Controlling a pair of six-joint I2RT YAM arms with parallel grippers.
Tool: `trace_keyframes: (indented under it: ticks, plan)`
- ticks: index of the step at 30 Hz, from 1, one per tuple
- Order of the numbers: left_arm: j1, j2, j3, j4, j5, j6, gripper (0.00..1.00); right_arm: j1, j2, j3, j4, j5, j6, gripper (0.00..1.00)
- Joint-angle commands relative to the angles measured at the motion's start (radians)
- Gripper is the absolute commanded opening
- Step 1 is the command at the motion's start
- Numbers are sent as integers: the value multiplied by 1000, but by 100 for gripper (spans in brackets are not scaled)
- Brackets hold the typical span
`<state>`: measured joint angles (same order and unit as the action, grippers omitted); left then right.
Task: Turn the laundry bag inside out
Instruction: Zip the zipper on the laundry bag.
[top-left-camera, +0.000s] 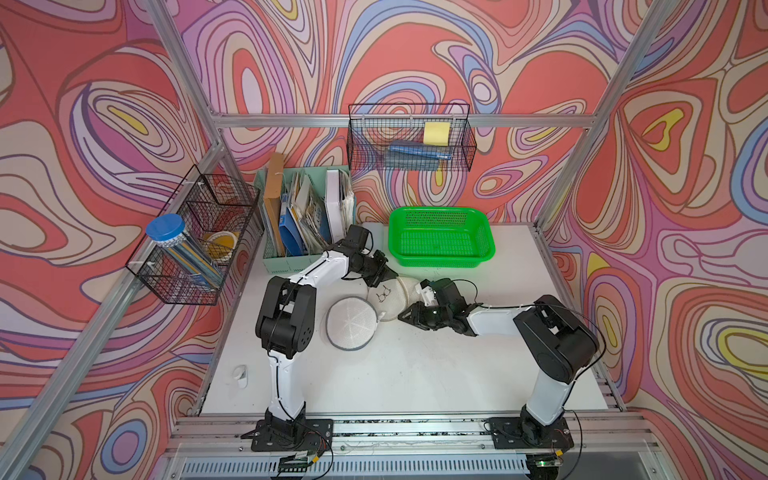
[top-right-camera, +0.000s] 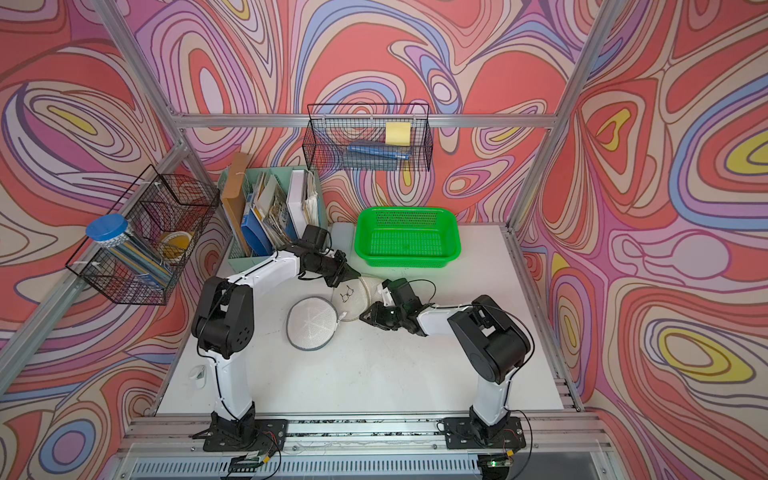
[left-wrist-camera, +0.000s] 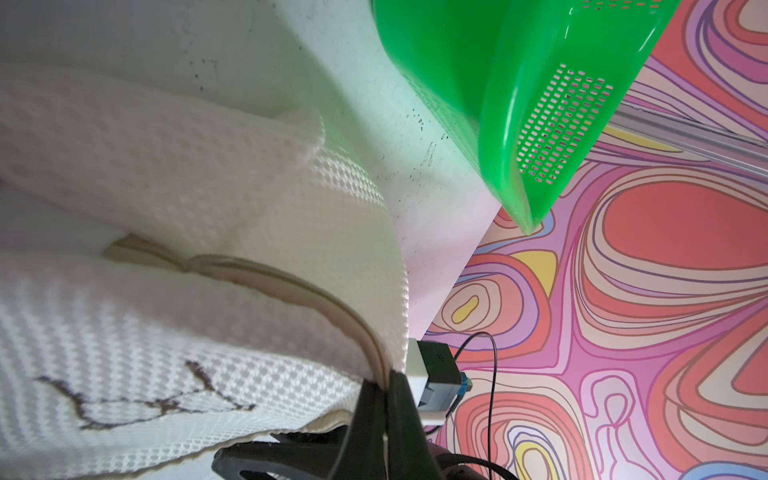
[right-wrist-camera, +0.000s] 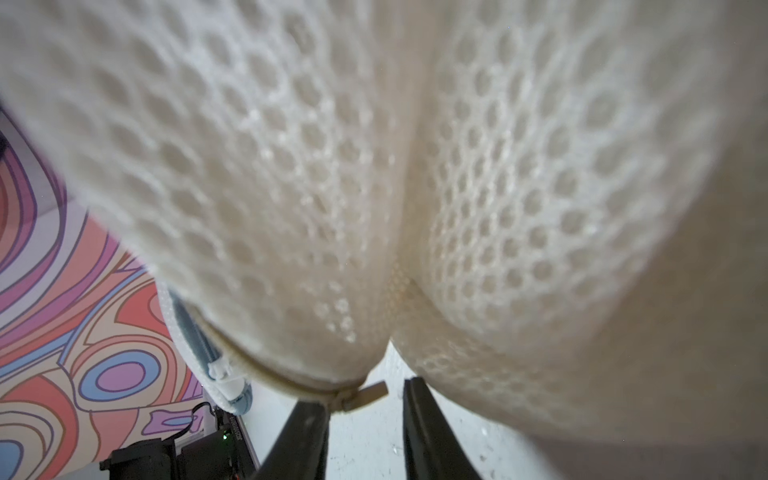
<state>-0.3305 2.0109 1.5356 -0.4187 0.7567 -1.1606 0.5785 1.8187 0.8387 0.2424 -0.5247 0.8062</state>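
With the left gripper (left-wrist-camera: 382, 380) clamped on the laundry bag (left-wrist-camera: 199, 178), the right gripper's (right-wrist-camera: 362, 395) parted jaws risked catching only the zipper tab (right-wrist-camera: 371, 392).

On my screens I see walls (top-left-camera: 415, 50) covered in swirling red, pink, lilac and blue bands with yellow spots, crossed by a silver aluminium frame (top-left-camera: 291, 120). The white tabletop (top-left-camera: 415, 374) is scuffed and evenly lit. A black wire basket (top-left-camera: 467, 141) hangs on the back bar, a second wire basket (top-left-camera: 174, 286) on the slanting side bar. A mint file organiser (top-left-camera: 286, 265) stands at the back, near a green plastic basket (top-left-camera: 440, 261).
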Motion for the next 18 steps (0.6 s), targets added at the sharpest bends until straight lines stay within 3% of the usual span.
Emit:
trace_keyframes:
  ticks: [1, 7, 10, 13, 18]
  plan:
    - [2, 8, -8, 17, 3, -3, 0, 3, 17, 19, 51, -3, 8, 27]
    - [3, 9, -9, 16, 2, -2, 0, 3, 2, 10, 72, 0, 15, 20]
    - [2, 14, -5, 13, 1, -9, 0, 2, 1, 11, 69, 3, 14, 29]
    - [3, 20, -2, 15, 1, -16, 0, 1, 6, 8, 85, -4, 24, 16]
    - [3, 20, 0, 12, 0, -13, 0, 1, -11, -2, 86, 11, 28, 16]
